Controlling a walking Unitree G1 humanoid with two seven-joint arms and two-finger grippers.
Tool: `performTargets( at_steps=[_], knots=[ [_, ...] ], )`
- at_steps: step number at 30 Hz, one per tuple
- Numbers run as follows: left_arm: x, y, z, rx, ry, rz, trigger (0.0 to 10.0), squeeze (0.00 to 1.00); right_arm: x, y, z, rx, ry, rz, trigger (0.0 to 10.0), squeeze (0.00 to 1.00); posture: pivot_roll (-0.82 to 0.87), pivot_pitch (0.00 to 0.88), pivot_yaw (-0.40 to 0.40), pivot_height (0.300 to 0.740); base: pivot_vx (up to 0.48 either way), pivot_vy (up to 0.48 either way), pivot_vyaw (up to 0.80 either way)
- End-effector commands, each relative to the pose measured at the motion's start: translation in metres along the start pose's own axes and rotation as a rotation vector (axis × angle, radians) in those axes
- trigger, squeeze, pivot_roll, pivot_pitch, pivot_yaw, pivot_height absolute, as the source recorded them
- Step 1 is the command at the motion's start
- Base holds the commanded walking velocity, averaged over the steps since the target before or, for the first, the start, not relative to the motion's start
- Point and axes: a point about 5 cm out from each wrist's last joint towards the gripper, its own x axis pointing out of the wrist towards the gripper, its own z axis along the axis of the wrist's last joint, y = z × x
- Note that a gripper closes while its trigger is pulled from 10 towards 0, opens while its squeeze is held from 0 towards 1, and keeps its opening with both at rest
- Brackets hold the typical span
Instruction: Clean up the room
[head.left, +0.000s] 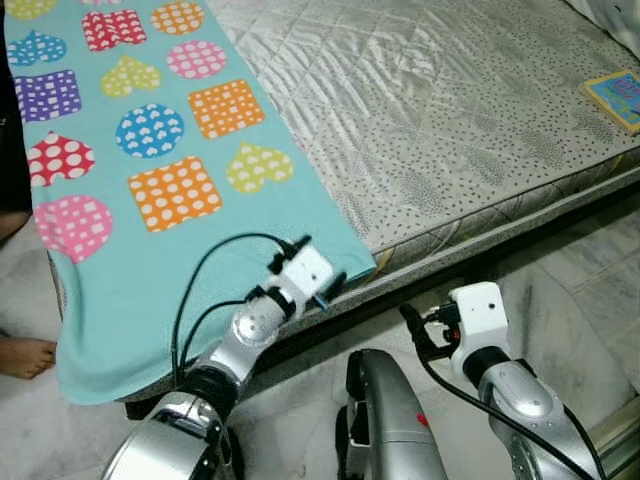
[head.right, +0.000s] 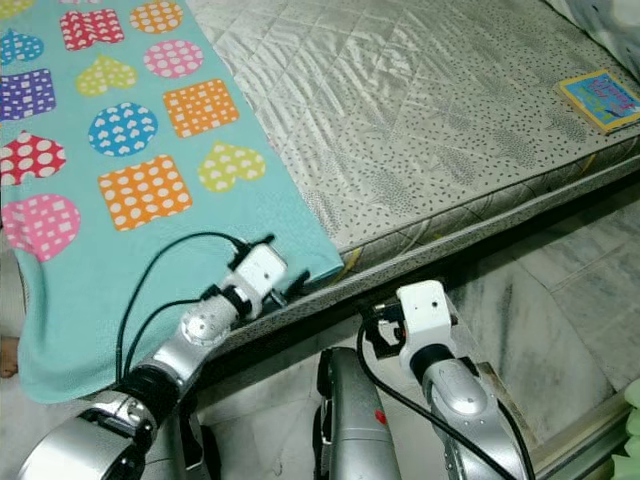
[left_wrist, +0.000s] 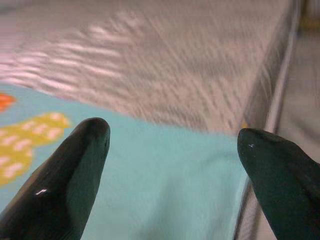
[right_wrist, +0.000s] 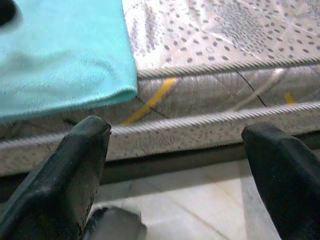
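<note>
A teal blanket (head.left: 150, 290) printed with coloured hearts and squares covers the left part of a grey quilted mattress (head.left: 440, 110) and hangs over its near edge. My left gripper (head.left: 335, 285) is open at the blanket's near right corner, at the mattress edge; in the left wrist view the teal cloth (left_wrist: 165, 185) lies between and beyond the fingers (left_wrist: 75, 165). My right gripper (head.left: 412, 325) is open lower down, in front of the mattress side (right_wrist: 210, 130), holding nothing.
A small colourful book (head.left: 618, 98) lies on the mattress at the far right. A person's bare foot (head.left: 22, 355) rests on the floor at the left. Marble floor (head.left: 590, 290) runs along the bed's near side.
</note>
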Motion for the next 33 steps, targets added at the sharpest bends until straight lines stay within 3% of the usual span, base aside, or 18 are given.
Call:
performTargets(
  at_steps=[1,2,5,6,7,10,11,12,17,20,26,33],
  knots=[
    [-0.006,0.007,0.001,-0.027,-0.011,0.033,10.0,0.00,0.001,0.003,-0.007,0.015,0.013,0.017,10.0,0.00,-0.16,0.210,-0.044,0.580,0.000,0.000,0.00],
    [-0.007,0.008,0.002,-0.028,-0.014,0.039,10.0,0.00,0.002,0.004,-0.007,0.015,0.012,0.018,10.0,0.00,-0.16,0.210,-0.044,0.580,0.000,0.000,0.00],
    [-0.031,0.028,0.009,-0.097,-0.042,0.182,10.0,0.00,0.011,0.009,-0.005,0.021,-0.003,0.027,10.0,0.00,-0.13,0.199,-0.043,0.580,0.000,0.000,0.00],
    [-0.031,0.028,0.009,-0.097,-0.042,0.182,10.0,0.00,0.011,0.009,-0.005,0.021,-0.003,0.027,10.0,0.00,-0.13,0.199,-0.043,0.580,0.000,0.000,0.00],
    [-0.050,0.034,0.014,-0.117,-0.045,0.237,10.0,0.00,0.016,0.011,-0.004,0.027,-0.014,0.033,10.0,0.00,-0.10,0.192,-0.040,0.580,0.000,0.000,0.00],
    [-0.076,0.039,0.018,-0.137,-0.036,0.305,10.0,0.00,0.022,0.013,-0.002,0.040,-0.034,0.040,10.0,0.00,-0.09,0.180,-0.040,0.580,0.000,0.000,0.00],
    [-0.090,0.043,0.019,-0.155,-0.028,0.368,10.0,0.00,0.025,0.014,0.001,0.054,-0.049,0.040,10.0,0.00,-0.08,0.171,-0.041,0.580,0.000,0.000,0.00],
    [-0.090,0.043,0.019,-0.155,-0.028,0.368,10.0,0.00,0.025,0.014,0.001,0.054,-0.049,0.040,10.0,0.00,-0.08,0.171,-0.041,0.580,0.000,0.000,0.00],
    [-0.125,0.049,0.018,-0.147,0.024,0.523,10.0,0.00,0.034,0.014,0.007,0.100,-0.091,0.034,10.0,0.00,-0.06,0.138,-0.047,0.580,0.000,0.000,0.00],
    [-0.144,0.051,0.012,-0.187,0.091,0.594,10.0,0.00,0.040,0.010,0.012,0.152,-0.124,0.018,10.0,0.00,-0.04,0.108,-0.058,0.580,0.000,0.000,0.00],
    [-0.152,0.058,0.009,-0.207,0.122,0.650,10.0,0.00,0.045,0.009,0.017,0.234,-0.147,0.034,10.0,0.00,-0.03,0.082,-0.065,0.580,0.000,0.000,0.00],
    [-0.149,0.056,0.013,-0.230,0.127,0.643,10.0,0.00,0.047,0.013,0.016,0.240,-0.156,0.057,10.0,0.00,-0.02,0.087,-0.058,0.580,0.000,0.000,0.00]
  ],
)
